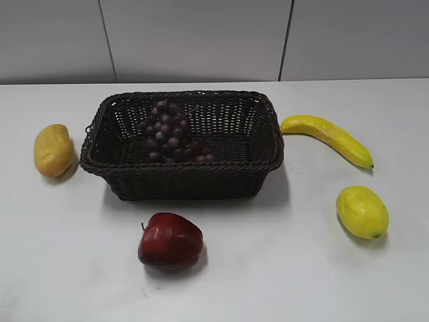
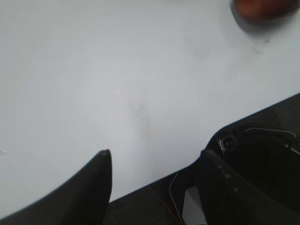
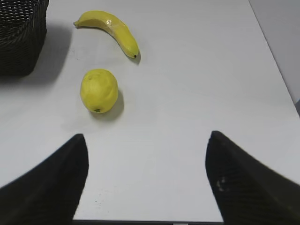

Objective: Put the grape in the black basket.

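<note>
The grape (image 1: 171, 134), a dark purple-red bunch, lies inside the black basket (image 1: 265, 155) at its left-middle. The basket stands at the table's middle; a corner of it shows in the right wrist view (image 3: 21, 37). Neither gripper shows in the exterior view. My left gripper (image 2: 154, 157) is open and empty above bare white table. My right gripper (image 3: 147, 140) is open and empty over the table's near right edge, well away from the basket.
A red apple (image 1: 170, 241) lies in front of the basket; its edge shows in the left wrist view (image 2: 262, 10). A yellow potato-like fruit (image 1: 53, 150) lies left. A banana (image 1: 328, 137) (image 3: 112, 30) and a lemon (image 1: 362, 211) (image 3: 98, 90) lie right.
</note>
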Controlling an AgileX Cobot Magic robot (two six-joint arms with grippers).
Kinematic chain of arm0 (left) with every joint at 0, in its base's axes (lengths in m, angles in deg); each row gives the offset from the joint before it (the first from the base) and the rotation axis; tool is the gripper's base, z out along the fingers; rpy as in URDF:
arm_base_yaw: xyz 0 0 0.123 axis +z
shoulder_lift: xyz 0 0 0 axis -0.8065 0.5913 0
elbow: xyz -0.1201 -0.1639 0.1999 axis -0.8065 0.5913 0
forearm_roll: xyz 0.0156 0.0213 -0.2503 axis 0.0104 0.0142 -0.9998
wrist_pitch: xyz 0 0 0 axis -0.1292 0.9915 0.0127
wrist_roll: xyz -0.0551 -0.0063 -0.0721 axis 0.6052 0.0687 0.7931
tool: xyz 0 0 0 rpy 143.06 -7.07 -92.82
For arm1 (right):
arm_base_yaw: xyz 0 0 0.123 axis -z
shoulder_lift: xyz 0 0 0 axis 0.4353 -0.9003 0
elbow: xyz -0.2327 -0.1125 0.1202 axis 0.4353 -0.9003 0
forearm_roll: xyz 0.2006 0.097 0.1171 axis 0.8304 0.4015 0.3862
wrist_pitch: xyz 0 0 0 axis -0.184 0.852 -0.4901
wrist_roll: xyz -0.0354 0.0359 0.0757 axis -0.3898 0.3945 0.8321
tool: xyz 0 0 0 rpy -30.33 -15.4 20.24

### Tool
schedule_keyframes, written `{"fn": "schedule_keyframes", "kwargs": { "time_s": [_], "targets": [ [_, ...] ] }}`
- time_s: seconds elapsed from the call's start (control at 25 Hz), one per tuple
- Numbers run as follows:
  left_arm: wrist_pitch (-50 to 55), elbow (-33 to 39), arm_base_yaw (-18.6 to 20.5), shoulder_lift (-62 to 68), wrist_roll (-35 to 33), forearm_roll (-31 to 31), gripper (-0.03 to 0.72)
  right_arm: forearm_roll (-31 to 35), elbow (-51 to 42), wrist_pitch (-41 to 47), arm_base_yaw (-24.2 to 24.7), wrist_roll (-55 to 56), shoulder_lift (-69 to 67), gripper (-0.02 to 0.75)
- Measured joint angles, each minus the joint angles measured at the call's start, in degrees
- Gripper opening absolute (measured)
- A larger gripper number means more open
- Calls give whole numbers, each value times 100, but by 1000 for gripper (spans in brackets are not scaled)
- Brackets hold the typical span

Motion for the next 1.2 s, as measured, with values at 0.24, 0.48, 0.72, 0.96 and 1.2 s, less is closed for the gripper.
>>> {"fn": "schedule_keyframes", "kwargs": {
  "time_s": [0.24, 0.48, 0.72, 0.96, 1.2],
  "targets": [
    [-11, 0, 807, -939, 0, 0, 552, 0, 0, 0, 0, 0, 0, 590],
    [-11, 0, 1928, -1973, 0, 0, 552, 0, 0, 0, 0, 0, 0, 590],
    [-6, 0, 2264, -2858, 0, 0, 552, 0, 0, 0, 0, 0, 0, 590],
    [-6, 1, 2277, -3196, 0, -12, 552, 0, 0, 0, 0, 0, 0, 590],
    [-6, 29, 2277, -3196, 0, -16, 552, 0, 0, 0, 0, 0, 0, 590]
  ]
}}
